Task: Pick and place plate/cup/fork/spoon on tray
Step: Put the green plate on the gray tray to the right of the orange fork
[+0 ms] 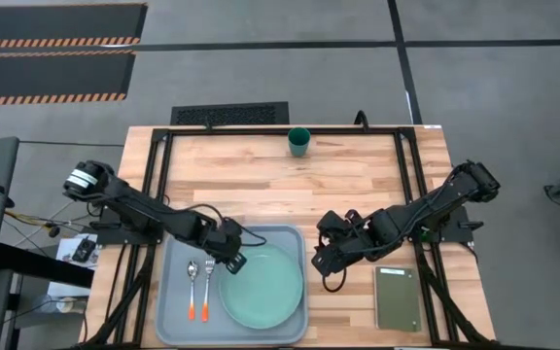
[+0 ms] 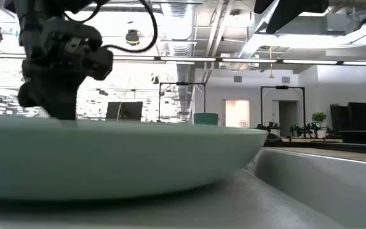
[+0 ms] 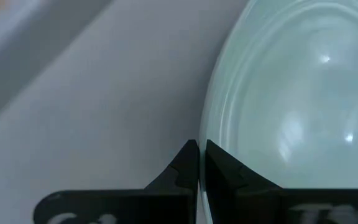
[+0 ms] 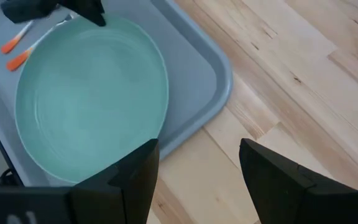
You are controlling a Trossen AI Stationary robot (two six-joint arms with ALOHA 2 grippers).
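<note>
Plate, large, round, mint-green (image 1: pixel 261 285), lies flat in the right part of the pale grey-blue rectangular tray with raised rim (image 1: pixel 176 326). Tray sits at the near left of the light wooden slatted table (image 1: pixel 358 180).

Small silver spoon with orange handle tip (image 1: pixel 192 289) and small silver fork with orange handle tip (image 1: pixel 207 288) lie side by side in the tray's left part, spoon outermost, both just left of the plate and apart from it.

Small dark teal-green cup (image 1: pixel 299 142) stands upright at the table's far edge, well apart from the tray.

Left gripper (image 1: pixel 234 258) is over the plate's upper-left rim; in the left wrist view its fingers (image 3: pixel 225 171) are drawn together with the plate's edge (image 3: pixel 272 112) pinched thin between them.

Right gripper (image 1: pixel 319 261) sits just beside the tray's right rim, over bare wood; right wrist view shows its fingers (image 4: pixel 138 171) spread wide, nothing between them.

Small dark green rectangular pad (image 1: pixel 398 298) lies on the table right of the tray, near the right arm.
</note>
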